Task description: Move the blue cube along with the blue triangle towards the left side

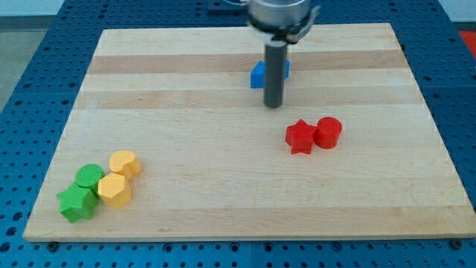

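Note:
A blue block (258, 75) lies near the board's top middle, mostly hidden behind the dark rod. Blue shows on both sides of the rod, so it may be two blue blocks side by side; I cannot tell cube from triangle. My tip (274, 105) rests on the wooden board just below the blue, toward the view's bottom, close to or touching it.
A red star-shaped block (300, 137) and a red cylinder (328, 132) touch each other right of centre. At the bottom left sit two yellow blocks (124, 163) (114, 190), a green cylinder (90, 176) and a green star-shaped block (77, 202). The board (186, 89) has blue perforated table around it.

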{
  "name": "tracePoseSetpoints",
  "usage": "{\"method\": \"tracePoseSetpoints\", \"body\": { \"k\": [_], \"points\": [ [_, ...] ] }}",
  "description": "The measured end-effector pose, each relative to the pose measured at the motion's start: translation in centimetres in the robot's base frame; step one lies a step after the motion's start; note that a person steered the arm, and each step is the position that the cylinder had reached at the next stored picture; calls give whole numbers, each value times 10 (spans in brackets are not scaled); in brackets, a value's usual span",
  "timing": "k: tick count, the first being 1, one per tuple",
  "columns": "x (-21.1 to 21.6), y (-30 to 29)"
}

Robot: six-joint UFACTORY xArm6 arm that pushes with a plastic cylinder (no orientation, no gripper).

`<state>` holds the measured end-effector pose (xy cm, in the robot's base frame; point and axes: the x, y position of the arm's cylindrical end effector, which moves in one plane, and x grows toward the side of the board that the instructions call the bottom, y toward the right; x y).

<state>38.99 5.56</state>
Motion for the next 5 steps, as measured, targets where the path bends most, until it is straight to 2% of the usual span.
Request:
{"method": "tracePoseSetpoints", "body": {
  "k": [1, 2, 3, 5],
  "points": [
    [-2, 13],
    [-39, 45],
    [-40, 45],
    [-86, 39]
  ]
}}
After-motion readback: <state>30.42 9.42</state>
